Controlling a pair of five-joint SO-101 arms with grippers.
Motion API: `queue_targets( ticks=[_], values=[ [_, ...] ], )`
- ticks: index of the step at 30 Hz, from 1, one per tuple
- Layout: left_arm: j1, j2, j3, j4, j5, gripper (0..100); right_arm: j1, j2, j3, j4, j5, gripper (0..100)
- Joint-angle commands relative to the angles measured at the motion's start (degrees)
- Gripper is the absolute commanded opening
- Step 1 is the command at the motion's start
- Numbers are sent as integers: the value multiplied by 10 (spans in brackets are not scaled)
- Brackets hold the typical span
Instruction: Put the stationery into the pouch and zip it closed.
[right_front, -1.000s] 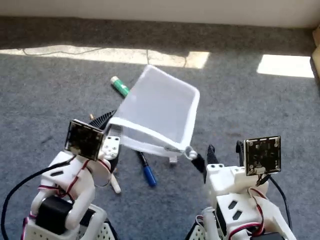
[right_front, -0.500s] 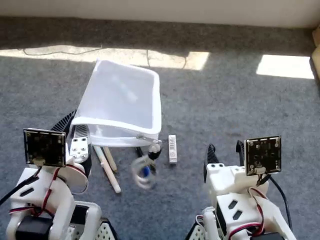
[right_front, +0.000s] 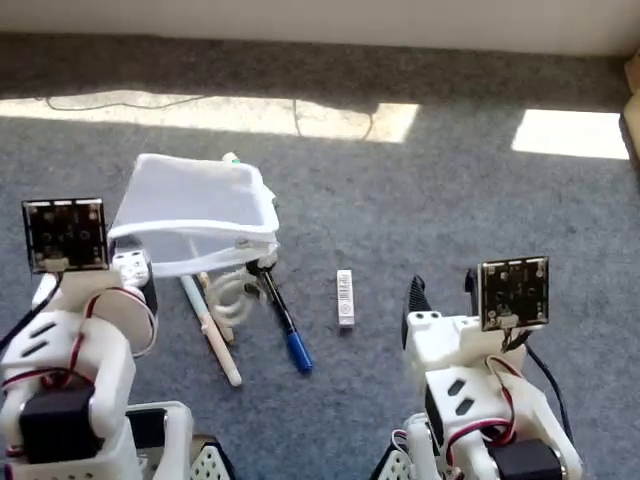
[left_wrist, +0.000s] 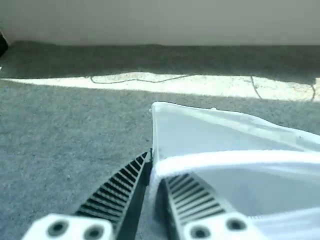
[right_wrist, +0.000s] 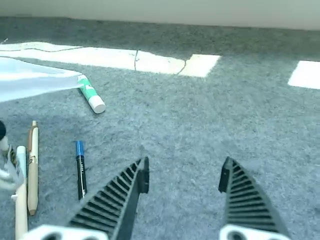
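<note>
Pouch (right_front: 195, 210): white mesh, light, floppy (mouth likely sags unless rim held). Best hold: stiffer zip-tape rim. Lies left; blue marker (right_front: 287, 322) just near its mouth. Left gripper (left_wrist: 152, 162) pinched tight on rim corner. Right gripper (right_wrist: 182, 172) spread wide, empty. White block (right_front: 345, 297): print too small to read.

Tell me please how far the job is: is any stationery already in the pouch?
Nothing looks done yet. The blue pen, the pale pens, the small white block and the green glue stick lie on the carpet, outside the pouch. In hand: the left gripper has its fingers shut on the pouch's edge; the right gripper is open and empty. Left: load everything, then zip.
</note>
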Motion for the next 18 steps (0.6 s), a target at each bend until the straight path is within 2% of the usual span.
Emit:
queue_targets(
  ticks=[1,10,14,18],
  values=[
    [-33,101,-114,31,-4,7,6,5,15,-33,-2,217],
    [-112,197,-215,81,-4,7,5,25,21,-76,17,217],
    [-151,207,-212,81,-4,7,1,116,14,-82,27,216],
    [-190,209,-209,87,-4,7,-49,218,-38,-94,30,216]
  ],
)
